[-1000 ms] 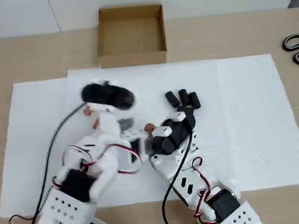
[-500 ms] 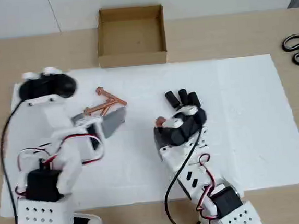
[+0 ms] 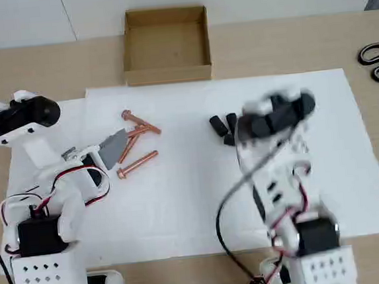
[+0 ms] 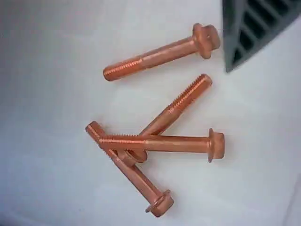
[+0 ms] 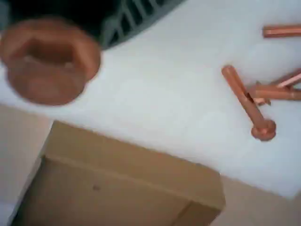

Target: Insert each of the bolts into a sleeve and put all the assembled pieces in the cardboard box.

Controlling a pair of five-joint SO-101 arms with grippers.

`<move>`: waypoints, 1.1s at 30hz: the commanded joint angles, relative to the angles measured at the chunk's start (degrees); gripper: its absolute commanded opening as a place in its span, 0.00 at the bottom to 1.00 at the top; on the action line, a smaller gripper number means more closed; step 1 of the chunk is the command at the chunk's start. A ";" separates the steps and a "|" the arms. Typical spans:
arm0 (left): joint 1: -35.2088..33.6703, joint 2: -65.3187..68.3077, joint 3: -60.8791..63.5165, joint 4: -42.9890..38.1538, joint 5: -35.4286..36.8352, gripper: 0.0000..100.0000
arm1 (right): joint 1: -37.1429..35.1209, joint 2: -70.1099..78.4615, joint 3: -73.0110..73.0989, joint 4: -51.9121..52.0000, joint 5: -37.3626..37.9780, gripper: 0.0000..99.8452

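Holding a bolt (image 5: 49, 59) pinched in my right end effector (image 3: 270, 116), I should lift it over the near wall of the cardboard box (image 3: 168, 73) at the far side of the tabletop (image 3: 37, 69) and release low inside. Whether a sleeve is on it I cannot tell. Spare sleeves (image 3: 222, 126) lie just beside me, easy to knock. Loose bolts (image 3: 134, 130) lie near my left end effector (image 3: 113, 145); one lies apart, three lie crossed over one another.
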 commanded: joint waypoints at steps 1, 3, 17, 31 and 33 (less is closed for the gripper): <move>-0.44 -0.44 -2.24 0.70 -0.53 0.35 | 0.57 21.32 -22.59 -4.00 0.70 0.00; -0.26 -0.44 -2.24 2.11 -0.53 0.35 | 0.57 32.84 -32.26 -8.40 0.70 0.00; -0.44 -0.44 2.77 1.23 -0.53 0.35 | -2.59 100.09 -85.27 -38.55 0.70 0.00; -0.35 -0.44 5.58 -1.76 -0.44 0.35 | -4.53 137.36 -117.89 -44.35 0.70 0.00; -0.18 -0.44 5.58 -1.76 -0.44 0.35 | -4.53 140.26 -120.97 -44.26 0.70 0.00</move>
